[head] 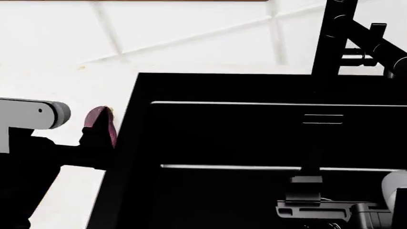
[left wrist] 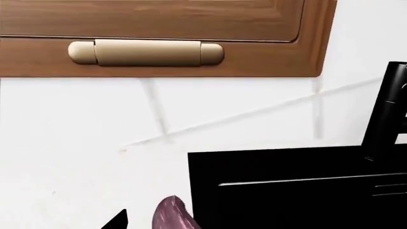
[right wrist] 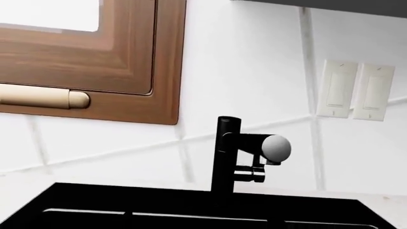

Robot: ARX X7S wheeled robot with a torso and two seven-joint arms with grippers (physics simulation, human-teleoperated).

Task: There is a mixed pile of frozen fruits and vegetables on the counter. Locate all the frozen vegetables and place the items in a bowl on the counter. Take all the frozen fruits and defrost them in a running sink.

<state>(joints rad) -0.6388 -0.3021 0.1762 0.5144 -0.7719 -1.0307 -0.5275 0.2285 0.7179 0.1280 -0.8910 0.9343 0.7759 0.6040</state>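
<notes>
No readable text, labels, brands, numbers or signs in any view. The wall switch plates (right wrist: 354, 89) are blank, the black tap (right wrist: 241, 152) carries no marking, the wooden cabinet door (left wrist: 165, 38) and its handle (left wrist: 146, 52) are plain, and the black sink (head: 267, 143) shows no logo or lettering.

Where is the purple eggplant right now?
In the head view the eggplant is at the left, at the left gripper, over the white counter just beside the black sink's left edge.
</notes>
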